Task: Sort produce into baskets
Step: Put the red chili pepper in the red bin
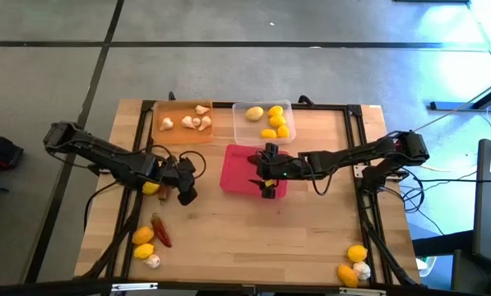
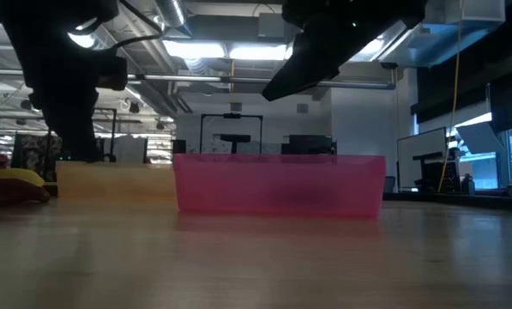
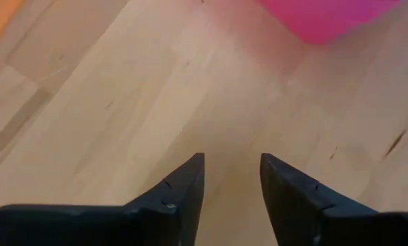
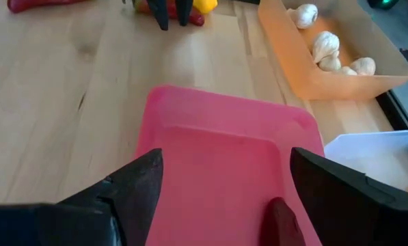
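The pale wooden table (image 1: 253, 230) carries everything, and the shallow pink-red rectangular plastic tray (image 1: 238, 171) near its middle serves as the landmark. On the far side of the pink-red tray, toward the left arm's half, sits the translucent orange plastic tray (image 1: 182, 125) holding five white garlic-like bulbs (image 1: 192, 120). Just beside that one, also beyond the pink-red tray, is the clear whitish plastic tray (image 1: 263, 121) with several yellow lemon-like ovals (image 1: 275, 122) in it.

The right gripper (image 1: 267, 187) hovers over the near right part of the pink-red tray, its two dark fingers (image 4: 132, 188) spread wide with nothing between them. A dark red chili pepper (image 4: 286, 222) lies on the tray floor below the right gripper, only partly visible.

The left gripper (image 1: 187, 194) is left of the pink-red tray, over bare wood. Its fingers (image 3: 183, 188) stand partly apart and clamp nothing. A yellow lemon-like oval (image 1: 150, 187) and a piece of red pepper (image 1: 164, 194) lie close beside the left gripper, farther from the pink-red tray.

Nearer the table's front, well to the left of the pink-red tray, lie a long dark red chili pepper (image 1: 160, 230), two more yellow ovals (image 1: 143, 243) and a white bulb (image 1: 152, 261). Well to its right, at the front corner, sit two yellow-orange ovals (image 1: 352, 263) and a white bulb (image 1: 362, 270).
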